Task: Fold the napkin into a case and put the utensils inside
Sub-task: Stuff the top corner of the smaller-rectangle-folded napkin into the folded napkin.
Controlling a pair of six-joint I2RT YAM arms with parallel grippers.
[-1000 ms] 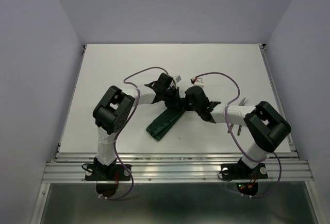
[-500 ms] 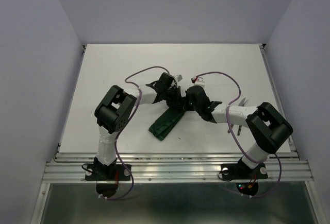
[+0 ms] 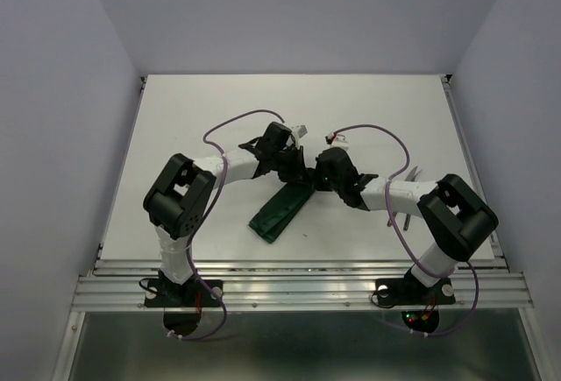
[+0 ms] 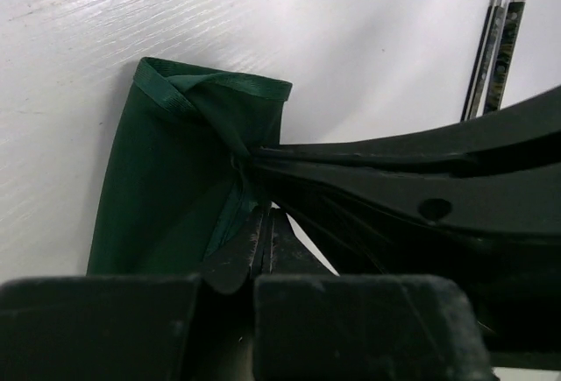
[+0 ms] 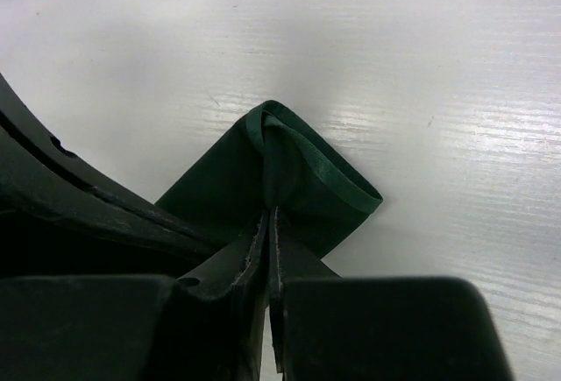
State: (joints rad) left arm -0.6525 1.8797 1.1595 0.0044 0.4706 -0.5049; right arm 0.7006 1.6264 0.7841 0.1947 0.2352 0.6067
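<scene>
The dark green napkin (image 3: 277, 213) lies folded as a long narrow strip, slanting from the table's middle toward the near edge. Both grippers meet at its far end. My left gripper (image 4: 265, 219) is shut, with the cloth's edge (image 4: 166, 179) gathered into its tips. Right beside it my right gripper (image 5: 270, 216) is shut on the puckered hem of the napkin (image 5: 298, 171). In the top view the left gripper (image 3: 296, 173) and right gripper (image 3: 308, 179) nearly touch. The utensils (image 4: 495, 48) lie side by side to the right, mostly hidden under the right arm (image 3: 408, 178).
The white table (image 3: 202, 109) is walled on three sides, and a metal rail (image 3: 298, 267) runs along its near edge. Purple cables (image 3: 237, 127) loop above both wrists. The right gripper's black fingers (image 4: 403, 179) cross the left wrist view.
The left arm's elbow has swung out to the left and its wrist has edged slightly away. The napkin's near end has shifted a little left. Both grippers stay shut.
</scene>
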